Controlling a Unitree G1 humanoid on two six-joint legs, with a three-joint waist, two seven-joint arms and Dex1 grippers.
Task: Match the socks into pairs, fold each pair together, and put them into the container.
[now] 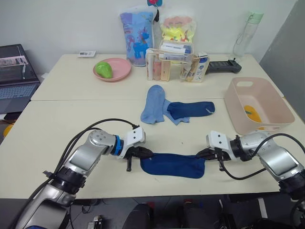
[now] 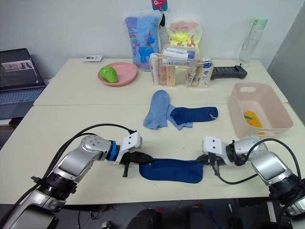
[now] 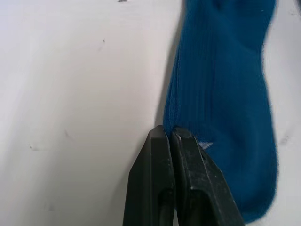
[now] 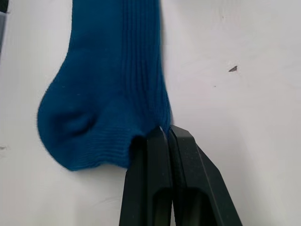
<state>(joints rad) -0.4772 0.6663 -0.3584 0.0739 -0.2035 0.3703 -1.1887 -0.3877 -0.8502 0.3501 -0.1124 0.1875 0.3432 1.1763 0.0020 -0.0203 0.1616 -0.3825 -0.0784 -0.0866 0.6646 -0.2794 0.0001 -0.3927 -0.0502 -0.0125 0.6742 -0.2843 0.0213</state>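
Nearest you: a dark navy sock (image 1: 172, 165) lies flat on the table (image 1: 57, 129), stretched between both grippers. Your left gripper (image 1: 143, 153) is at its 9 o'clock end, fingers pressed together and pinching the sock's edge. Your right gripper (image 1: 204, 154) is at its 3 o'clock end, fingers together too, clamped on the other edge.

Further out at 12 o'clock: a second navy sock (image 1: 190, 109) lies across a light blue pair (image 1: 155, 105), touching.

At 2 o'clock: the pink container (image 1: 267, 102) with something mustard yellow (image 1: 252, 114) inside, can't tell how many socks.

Far side: round pink plate (image 1: 121, 71) with a green object (image 1: 104, 69), a rack of tubes (image 1: 174, 66), bags, a bottle (image 1: 245, 33). Laptop (image 1: 14, 78) at 10 o'clock.
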